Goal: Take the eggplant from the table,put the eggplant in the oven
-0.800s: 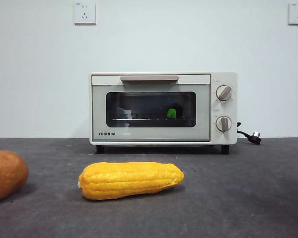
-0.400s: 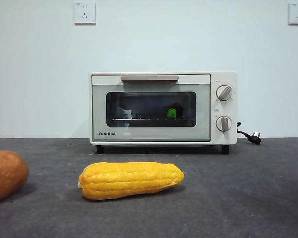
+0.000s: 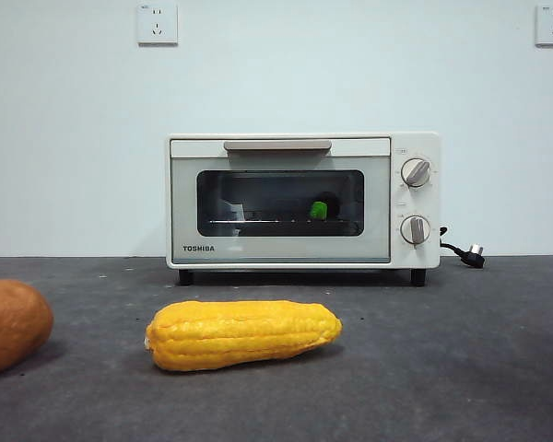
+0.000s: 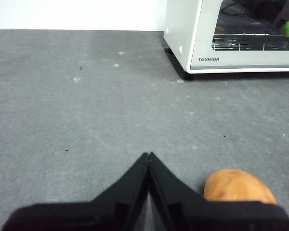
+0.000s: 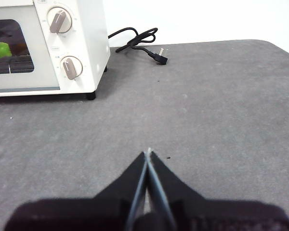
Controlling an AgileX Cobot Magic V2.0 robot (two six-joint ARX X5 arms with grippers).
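step: done, by the look | eggplant [image 3: 320, 209] on rack inside shut oven [image 3: 302, 200], green stem showing | left gripper [image 4: 149, 159], right gripper [image 5: 148, 155] closed, empty, above table [image 3: 461, 350] | next: nothing, likely

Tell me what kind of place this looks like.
Probably a staged test bench, not a real kitchen: a toaster oven with its plug lying loose, corn lying bare on a grey table, and a plain white wall with sockets.
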